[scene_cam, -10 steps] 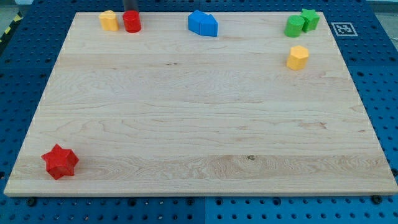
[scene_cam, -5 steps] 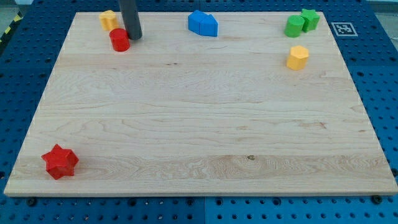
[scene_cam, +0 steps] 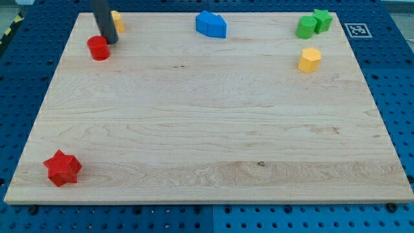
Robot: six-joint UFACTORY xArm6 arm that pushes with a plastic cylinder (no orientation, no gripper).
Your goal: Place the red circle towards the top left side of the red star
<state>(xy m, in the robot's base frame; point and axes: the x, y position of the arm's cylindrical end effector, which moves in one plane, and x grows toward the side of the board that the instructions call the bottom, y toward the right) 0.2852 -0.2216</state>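
Observation:
The red circle [scene_cam: 98, 48] lies near the view's top left corner of the wooden board [scene_cam: 207, 129]. My tip [scene_cam: 110, 42] stands just to the right of it and slightly above, touching or nearly touching it. The dark rod rises to the view's top edge and partly hides a yellow block [scene_cam: 117, 21]. The red star [scene_cam: 63, 168] lies at the view's bottom left, far below the red circle.
Two blue blocks [scene_cam: 211, 24] sit together at the top middle. Two green blocks [scene_cam: 314, 23] sit at the top right, with a yellow hexagon-like block [scene_cam: 310, 59] just below them.
My rod has moved to the left and down along the top of the board. It has pushed the red circle to the left and down, away from the yellow block.

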